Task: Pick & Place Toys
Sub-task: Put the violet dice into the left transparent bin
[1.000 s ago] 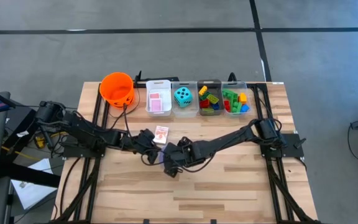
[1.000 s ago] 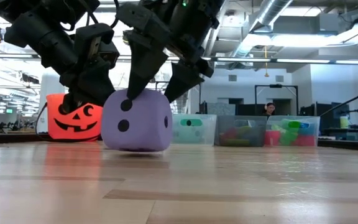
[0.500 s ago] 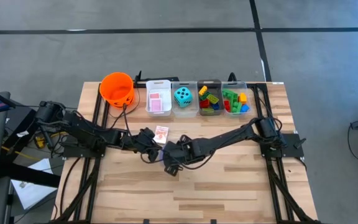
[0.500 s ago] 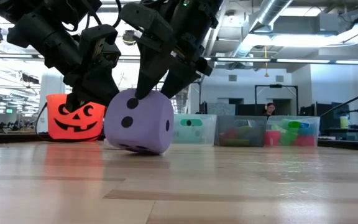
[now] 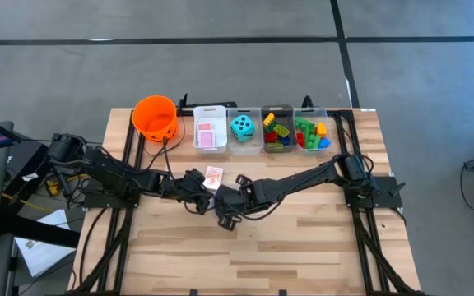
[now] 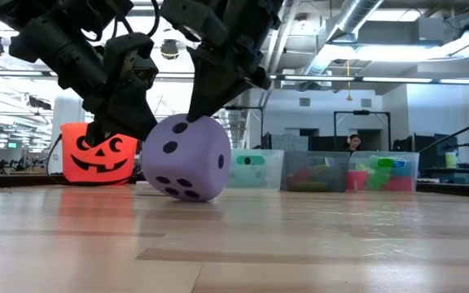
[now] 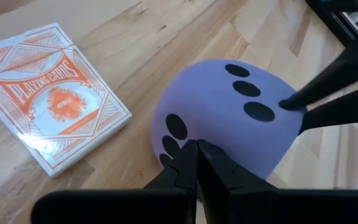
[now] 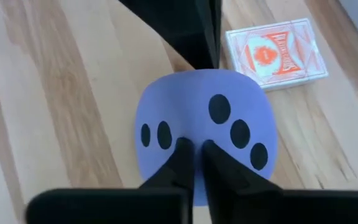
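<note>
- The room in the low view is an open office with ceiling ducts, strip lights and a person seated far behind the bins; the floor around the table in the high view is grey with dark lines
- The wooden table (image 5: pixel 303 247) is made of pale planks running left to right
- Along its far edge stand an orange pumpkin-face bucket (image 5: pixel 155 117) and four bins (image 5: pixel 262 130), holding a pink card pack, a teal die (image 5: pixel 242 127) and mixed bricks (image 5: pixel 311 134)
- The purple die (image 6: pixel 186 157) sits near the table's middle, tipped onto an edge rather than flat; it is a cube with no long axis, its three-dot face turned up in both wrist views
- An orange-backed card pack (image 7: pixel 55 106) lies flat just beside the die, toward the bins
- The left gripper (image 7: pixel 197 159) has its fingers pressed together, tips at the die's side
- The right gripper (image 8: pixel 194 152) likewise has its fingers together, tips resting on the die's top, gripping nothing
</note>
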Motion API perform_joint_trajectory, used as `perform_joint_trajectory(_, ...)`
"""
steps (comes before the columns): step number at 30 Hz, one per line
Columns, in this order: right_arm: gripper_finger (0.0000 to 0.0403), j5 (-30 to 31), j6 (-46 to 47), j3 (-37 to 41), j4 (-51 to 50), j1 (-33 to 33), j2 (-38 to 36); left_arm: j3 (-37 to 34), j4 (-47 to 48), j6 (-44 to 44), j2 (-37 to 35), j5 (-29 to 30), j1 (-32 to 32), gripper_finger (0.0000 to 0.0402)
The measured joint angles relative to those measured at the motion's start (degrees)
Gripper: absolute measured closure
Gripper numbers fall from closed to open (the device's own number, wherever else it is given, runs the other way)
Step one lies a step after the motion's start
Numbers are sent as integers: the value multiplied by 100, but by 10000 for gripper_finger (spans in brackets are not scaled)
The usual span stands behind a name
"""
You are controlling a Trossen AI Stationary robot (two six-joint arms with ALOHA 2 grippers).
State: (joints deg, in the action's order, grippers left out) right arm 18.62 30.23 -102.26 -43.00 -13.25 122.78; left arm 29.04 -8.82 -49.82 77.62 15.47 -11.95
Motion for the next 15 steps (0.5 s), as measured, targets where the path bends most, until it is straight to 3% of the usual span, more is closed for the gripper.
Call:
perform_joint_trajectory(9, 402, -97, -99, 2, -268, 29, -112, 0, -14, 3, -5, -48, -1, 401)
perform_joint_trajectory(15, 401, 57, -189, 24, -567, 93, -392, 2, 46, 260, -369, -44, 55, 401)
